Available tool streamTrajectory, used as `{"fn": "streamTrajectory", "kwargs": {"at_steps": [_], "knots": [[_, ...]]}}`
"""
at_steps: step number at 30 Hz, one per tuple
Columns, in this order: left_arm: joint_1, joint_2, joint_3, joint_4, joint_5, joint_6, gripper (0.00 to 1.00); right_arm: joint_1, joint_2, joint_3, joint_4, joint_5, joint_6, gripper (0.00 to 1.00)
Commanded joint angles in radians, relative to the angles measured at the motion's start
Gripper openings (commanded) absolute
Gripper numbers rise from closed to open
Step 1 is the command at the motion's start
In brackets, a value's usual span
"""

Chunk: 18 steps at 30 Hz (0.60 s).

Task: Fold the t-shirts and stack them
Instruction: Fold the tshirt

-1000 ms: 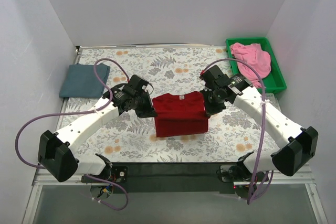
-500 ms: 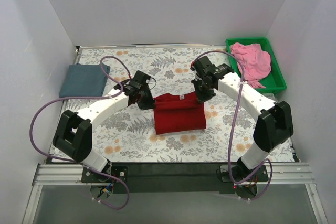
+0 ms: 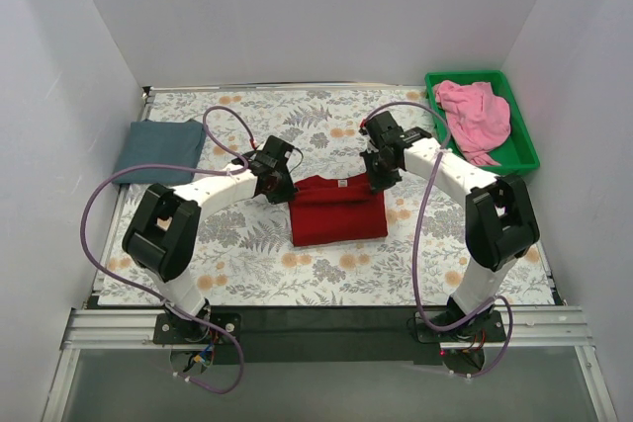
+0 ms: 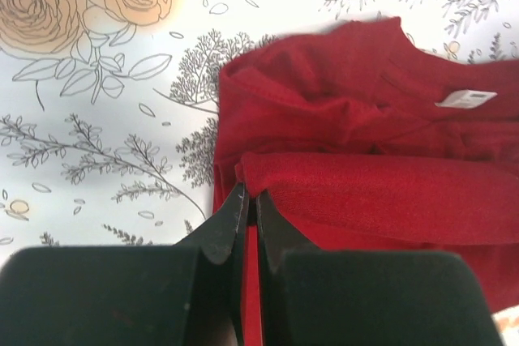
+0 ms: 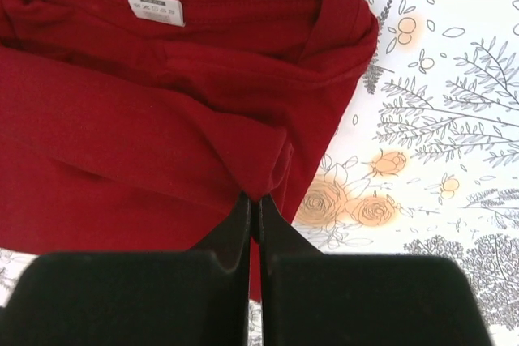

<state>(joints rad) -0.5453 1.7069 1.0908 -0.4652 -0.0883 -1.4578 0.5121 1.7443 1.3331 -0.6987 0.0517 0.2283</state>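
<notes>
Overhead view of a flower-printed table (image 3: 247,244) with my two arms reaching in from the near edge. A dark red t-shirt (image 3: 336,212) lies partly folded, well to the left of the green plastic bin (image 3: 524,150) and nearer my bases than it. My left gripper (image 3: 281,185) sits at the shirt's edge farthest from the bin and my right gripper (image 3: 377,178) at the edge closest to the bin. Both are pressed shut. In each wrist view the fingertips (image 4: 233,215) meet on a corner of a doubled-over layer of red cloth, so I judge each gripper has a thin pinch of the shirt. The layer I hold runs as a long band from one gripper to the other, so its long axis points toward the bin. The neck opening and its white label (image 5: 154,7) lie just beyond my fingertips, on the far side of the band. The next move seems to turn on that: the collar is ahead and between the grippers, and neither arm is clearly nearer, so the band should go forward evenly. If one side leads, the fold may skew. A pink t-shirt (image 3: 475,114) is heaped inside the bin. A slate blue-grey t-shirt (image 3: 158,150) lies folded flat at the table edge farthest from the bin.
</notes>
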Motion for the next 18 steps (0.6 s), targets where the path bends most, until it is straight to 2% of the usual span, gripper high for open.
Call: {"fn": "streamTrajectory", "kwargs": {"at_steps": [1, 3, 5, 6, 7, 8, 9, 10, 11, 15, 18], "knots": [[0.021, 0.008, -0.006, 0.017, -0.125, 0.031, 0.0, -0.021, 0.014, -0.02, 0.039, 0.063, -0.029, 0.01], [0.021, 0.008, -0.014, 0.034, -0.128, 0.033, 0.0, -0.023, 0.023, -0.037, 0.054, 0.071, -0.023, 0.01], [0.021, 0.005, -0.014, 0.04, -0.126, 0.043, 0.1, -0.024, 0.021, -0.044, 0.057, 0.088, -0.014, 0.04], [0.021, -0.001, -0.012, 0.043, -0.128, 0.05, 0.14, -0.024, 0.015, -0.045, 0.057, 0.089, -0.006, 0.09], [0.021, -0.015, -0.011, 0.043, -0.125, 0.054, 0.19, -0.024, 0.006, -0.048, 0.059, 0.089, -0.001, 0.22], [0.021, -0.029, -0.008, 0.043, -0.123, 0.06, 0.27, -0.026, -0.017, -0.045, 0.057, 0.094, 0.003, 0.28], [0.019, -0.042, -0.009, 0.046, -0.123, 0.071, 0.3, -0.024, -0.034, -0.048, 0.059, 0.099, 0.019, 0.39], [0.015, -0.079, -0.008, 0.049, -0.123, 0.079, 0.39, -0.024, -0.07, -0.049, 0.062, 0.124, 0.028, 0.43], [0.012, -0.101, -0.011, 0.056, -0.122, 0.086, 0.42, -0.024, -0.089, -0.051, 0.065, 0.138, 0.037, 0.46], [-0.039, -0.208, -0.075, 0.12, -0.106, 0.158, 0.53, -0.023, -0.173, -0.083, 0.091, 0.122, 0.054, 0.47], [-0.07, -0.259, -0.107, 0.126, -0.087, 0.188, 0.59, -0.023, -0.224, -0.115, 0.123, 0.053, 0.037, 0.46]]}}
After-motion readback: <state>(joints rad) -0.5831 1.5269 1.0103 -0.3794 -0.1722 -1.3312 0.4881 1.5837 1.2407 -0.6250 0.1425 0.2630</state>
